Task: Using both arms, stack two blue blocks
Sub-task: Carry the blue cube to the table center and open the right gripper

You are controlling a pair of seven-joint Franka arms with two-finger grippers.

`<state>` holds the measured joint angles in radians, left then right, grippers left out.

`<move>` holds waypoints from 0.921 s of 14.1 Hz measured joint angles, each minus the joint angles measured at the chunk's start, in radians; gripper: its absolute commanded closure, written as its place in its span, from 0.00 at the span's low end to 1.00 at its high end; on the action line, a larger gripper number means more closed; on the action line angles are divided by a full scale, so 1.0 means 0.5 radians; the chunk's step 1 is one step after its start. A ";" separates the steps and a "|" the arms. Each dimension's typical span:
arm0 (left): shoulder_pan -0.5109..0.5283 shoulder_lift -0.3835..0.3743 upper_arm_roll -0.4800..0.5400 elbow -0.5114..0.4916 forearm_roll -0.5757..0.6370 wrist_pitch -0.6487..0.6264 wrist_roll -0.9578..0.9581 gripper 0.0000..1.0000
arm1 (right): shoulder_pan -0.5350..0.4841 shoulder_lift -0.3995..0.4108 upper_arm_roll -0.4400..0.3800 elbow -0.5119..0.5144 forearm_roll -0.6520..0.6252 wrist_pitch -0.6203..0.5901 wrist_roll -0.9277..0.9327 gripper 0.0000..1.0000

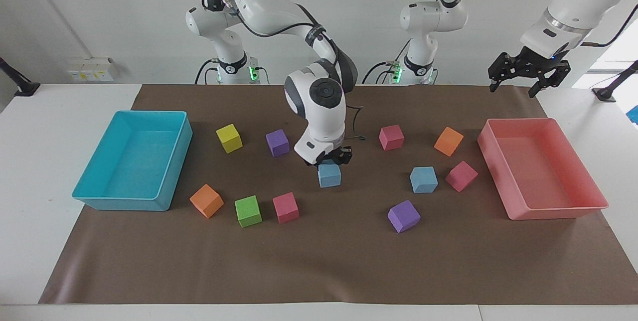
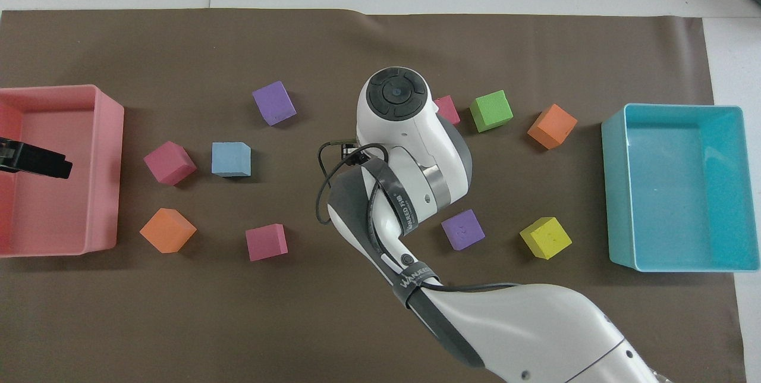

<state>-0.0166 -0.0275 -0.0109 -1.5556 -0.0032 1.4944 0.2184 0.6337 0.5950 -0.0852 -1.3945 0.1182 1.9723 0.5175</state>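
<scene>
- Right gripper (image 1: 333, 157) grips a blue block (image 1: 329, 175); keep it level.
- Carry toward three o'clock, over the second blue block (image 1: 423, 179).
- Left gripper (image 1: 529, 73) waits, wide open, empty.

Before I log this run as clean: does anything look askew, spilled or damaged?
Nothing stands out. The right gripper holds one blue block; the other blue block sits intact on the mat. The left gripper waits open above the pink tray.

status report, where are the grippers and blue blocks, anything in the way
Right gripper carrying a blue block above mat. Left gripper open, waiting over pink tray. Other blue block uncovered; path clear.
</scene>
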 measured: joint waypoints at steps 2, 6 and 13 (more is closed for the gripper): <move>0.000 0.000 0.000 0.000 0.000 0.000 0.000 0.00 | 0.044 0.034 0.001 -0.006 0.001 0.063 0.039 1.00; 0.000 0.000 0.000 0.000 0.000 0.000 0.000 0.00 | 0.070 0.052 -0.001 -0.086 0.002 0.082 0.049 1.00; 0.000 0.000 0.000 0.000 0.000 0.000 0.000 0.00 | 0.071 0.046 0.001 -0.196 0.035 0.151 0.166 1.00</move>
<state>-0.0166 -0.0276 -0.0111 -1.5556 -0.0032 1.4944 0.2184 0.6690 0.6178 -0.0849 -1.4927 0.1355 2.0481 0.6005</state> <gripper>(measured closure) 0.000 0.476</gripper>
